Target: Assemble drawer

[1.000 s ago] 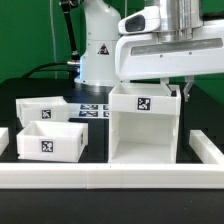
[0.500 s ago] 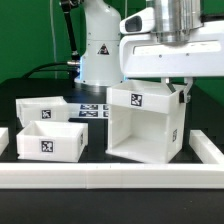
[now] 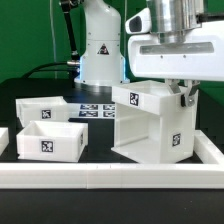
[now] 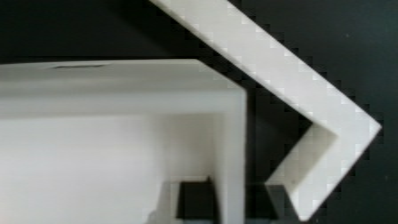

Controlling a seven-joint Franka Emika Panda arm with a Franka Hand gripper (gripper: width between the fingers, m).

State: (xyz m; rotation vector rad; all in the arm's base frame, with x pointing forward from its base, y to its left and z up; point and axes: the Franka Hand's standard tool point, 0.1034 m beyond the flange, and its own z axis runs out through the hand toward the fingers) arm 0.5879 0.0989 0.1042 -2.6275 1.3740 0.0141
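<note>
Drawer casing (image 3: pixel 148 130), exterior view: stands askew near the tabletop's front edge, toward the corner on the exterior view's right. My gripper (image 3: pixel 183 97) is clamped on its upper side wall. Wrist view: that thin wall runs between my jaws. Judged light, rigid, slick; hold the wall squarely

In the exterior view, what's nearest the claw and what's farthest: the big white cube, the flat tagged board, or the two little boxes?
1. The casing: exterior view's right, held in the gripper.
2. The marker board: middle, farther back.
3. The rear tray and the front tray: exterior view's left, too close to call.
</note>
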